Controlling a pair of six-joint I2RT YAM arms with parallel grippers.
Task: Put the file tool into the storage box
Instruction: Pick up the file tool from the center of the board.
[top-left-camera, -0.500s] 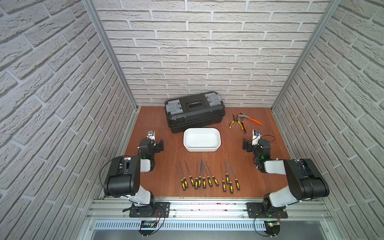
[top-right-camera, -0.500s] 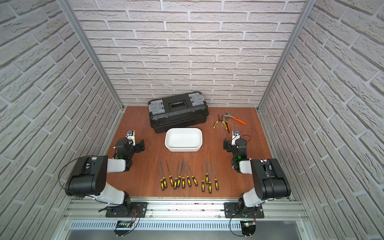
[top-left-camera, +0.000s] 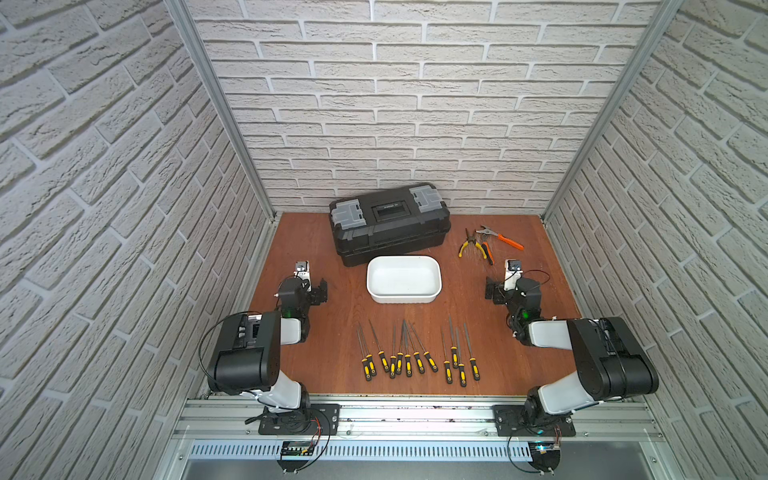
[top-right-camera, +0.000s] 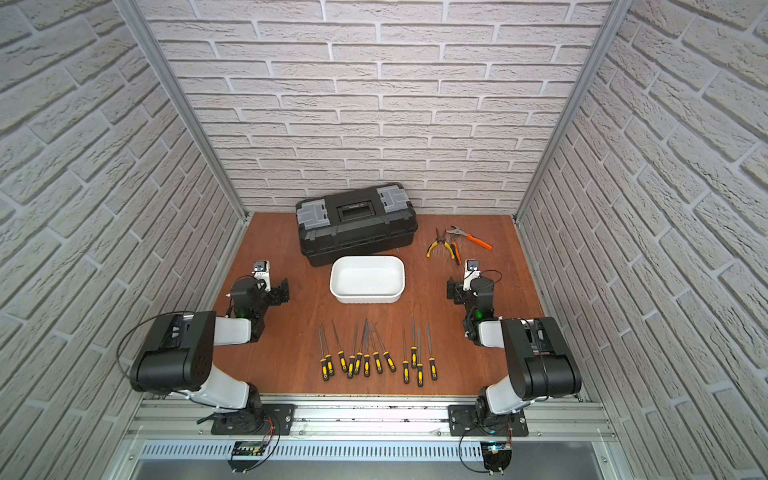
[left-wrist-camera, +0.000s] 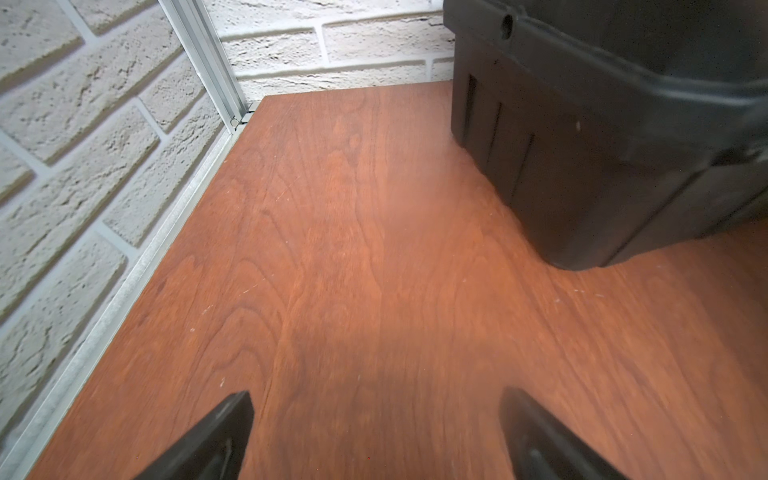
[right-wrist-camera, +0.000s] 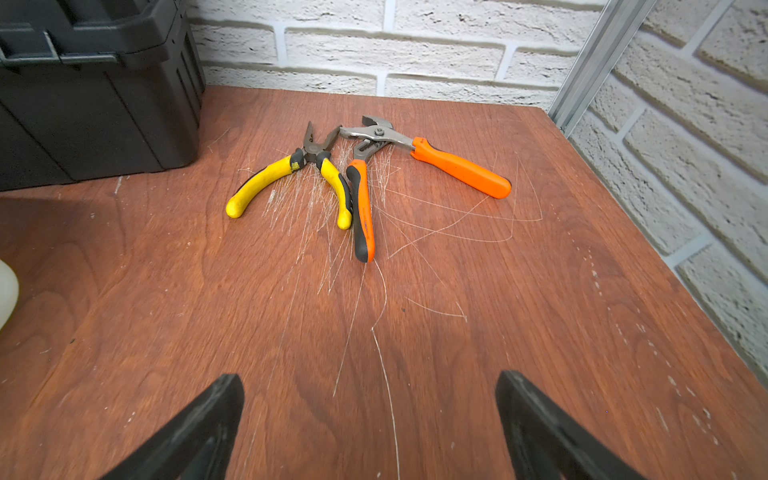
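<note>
Lying in a row on brown wooden table (top-left-camera: 340, 299): black-and-yellow-handled steel files (top-left-camera: 409, 365), near shallow white plastic storage box (top-left-camera: 403, 297). Left gripper (left-wrist-camera: 376, 399) and right gripper (right-wrist-camera: 370, 382): both spread wide, released.

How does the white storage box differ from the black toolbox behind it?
The storage box is white, the toolbox black. The storage box is shallow, lidless and empty; the toolbox is taller, its lid shut, with grey latches. The storage box lies nearer the files; the toolbox stands farther back. Both are rectangular and rest on the table.
</note>
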